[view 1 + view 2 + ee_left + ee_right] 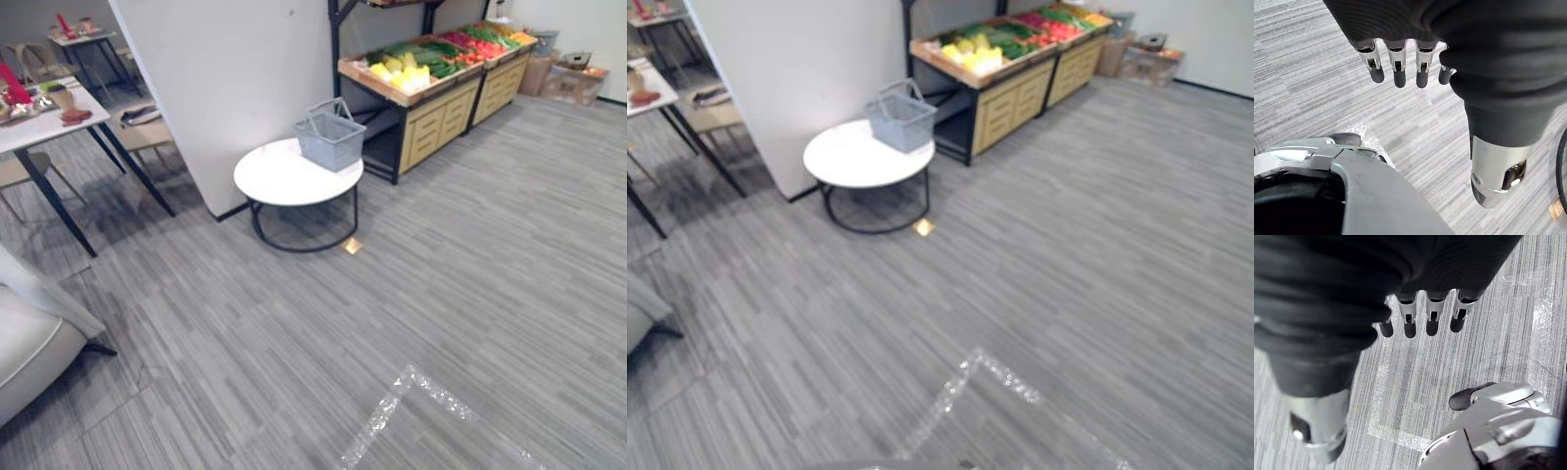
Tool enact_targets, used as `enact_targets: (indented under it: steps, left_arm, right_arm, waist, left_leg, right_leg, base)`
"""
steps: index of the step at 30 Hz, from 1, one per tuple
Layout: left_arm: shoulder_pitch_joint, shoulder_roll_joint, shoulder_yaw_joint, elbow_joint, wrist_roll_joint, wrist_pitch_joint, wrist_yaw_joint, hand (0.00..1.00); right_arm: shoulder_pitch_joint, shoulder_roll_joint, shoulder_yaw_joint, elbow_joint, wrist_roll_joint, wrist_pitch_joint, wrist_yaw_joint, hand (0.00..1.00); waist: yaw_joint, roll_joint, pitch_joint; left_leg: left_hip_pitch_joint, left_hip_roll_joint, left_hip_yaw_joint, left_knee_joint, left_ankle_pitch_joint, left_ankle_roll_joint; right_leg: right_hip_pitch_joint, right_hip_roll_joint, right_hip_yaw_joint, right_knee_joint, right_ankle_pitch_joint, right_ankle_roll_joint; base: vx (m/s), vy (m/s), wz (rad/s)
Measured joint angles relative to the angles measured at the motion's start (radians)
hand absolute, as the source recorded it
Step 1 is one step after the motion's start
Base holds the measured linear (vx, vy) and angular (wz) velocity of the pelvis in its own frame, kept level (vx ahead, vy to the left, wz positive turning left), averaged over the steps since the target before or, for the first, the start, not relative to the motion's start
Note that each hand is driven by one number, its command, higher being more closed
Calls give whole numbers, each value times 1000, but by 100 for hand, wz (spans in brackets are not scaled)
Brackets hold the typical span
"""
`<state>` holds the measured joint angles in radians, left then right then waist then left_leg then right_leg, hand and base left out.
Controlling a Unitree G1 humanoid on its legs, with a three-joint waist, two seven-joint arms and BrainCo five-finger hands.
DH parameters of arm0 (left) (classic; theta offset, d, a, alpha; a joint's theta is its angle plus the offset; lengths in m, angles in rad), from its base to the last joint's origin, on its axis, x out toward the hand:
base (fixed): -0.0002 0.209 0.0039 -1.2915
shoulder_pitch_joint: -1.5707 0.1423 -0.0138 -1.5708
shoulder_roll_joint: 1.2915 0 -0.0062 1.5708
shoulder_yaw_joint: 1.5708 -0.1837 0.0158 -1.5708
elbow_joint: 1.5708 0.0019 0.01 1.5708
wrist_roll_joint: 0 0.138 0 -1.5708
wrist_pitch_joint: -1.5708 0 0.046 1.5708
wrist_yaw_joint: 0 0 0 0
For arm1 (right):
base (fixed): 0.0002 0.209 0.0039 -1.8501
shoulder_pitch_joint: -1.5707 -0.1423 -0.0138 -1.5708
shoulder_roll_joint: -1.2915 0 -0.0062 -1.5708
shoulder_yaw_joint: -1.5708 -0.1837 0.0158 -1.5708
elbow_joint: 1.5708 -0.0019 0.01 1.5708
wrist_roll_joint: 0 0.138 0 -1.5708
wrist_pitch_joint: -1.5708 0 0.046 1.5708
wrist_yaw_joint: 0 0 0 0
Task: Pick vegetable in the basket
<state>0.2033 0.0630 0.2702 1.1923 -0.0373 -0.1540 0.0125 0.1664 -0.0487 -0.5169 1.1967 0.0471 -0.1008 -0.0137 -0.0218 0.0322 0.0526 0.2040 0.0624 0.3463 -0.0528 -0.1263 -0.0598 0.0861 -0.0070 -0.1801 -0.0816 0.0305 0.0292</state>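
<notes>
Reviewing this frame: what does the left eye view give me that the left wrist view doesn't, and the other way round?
The left eye view adds the work area: the grey basket standing on the round white table, and behind it the wooden stand with its vegetables.
The left wrist view adds the left hand: its fingers are straight, it holds nothing and it hangs above the floor, far from the basket.
Both share the grey striped floor and, apparently, the shiny tape stuck on it.
</notes>
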Motion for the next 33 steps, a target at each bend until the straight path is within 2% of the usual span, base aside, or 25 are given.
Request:
enact_targets:
  steps: [9,17,22,30,33]
  left_arm:
    - [-10,1,-1,-1,-1,-11,-5,0]
    - [-18,18,-82,-1,-38,-21,2,0]
    - [-21,22,-91,-1,-38,-34,6,0]
    - [-69,30,-90,-2,-39,-42,24,0]
    - [-91,33,-71,-3,-54,-42,29,0]
  right_arm:
    - [-24,8,-31,-2,-1,-1,-1,0]
    - [-27,8,-33,-2,2,-15,-2,0]
    - [-29,0,-1,-3,43,-37,-3,0]
    - [-54,-8,77,-8,74,-46,-2,0]
    - [-74,-9,113,-13,74,-55,0,0]
  waist:
    - [1,-3,28]
    - [-1,-9,34]
    - [1,-13,34]
    - [-1,-18,46]
    - [-1,-25,65]
  left_leg:
    - [14,4,0,0,-3,-4]
    - [10,9,4,1,-3,-4]
    - [6,18,30,0,-9,-12]
    - [-9,33,53,9,-16,-23]
    - [-42,44,59,62,-28,-42]
  right_leg:
    - [23,4,-6,-14,-1,5]
    - [21,9,-7,-23,-4,9]
    - [7,21,15,-24,0,3]
    - [-15,38,34,-24,1,0]
    - [-32,38,45,-16,0,-1]
  base:
    - [-28,-17,0]
    - [-59,-40,-1]
    - [7,-30,-12]
    - [31,-34,-9]
    - [4,-50,-12]
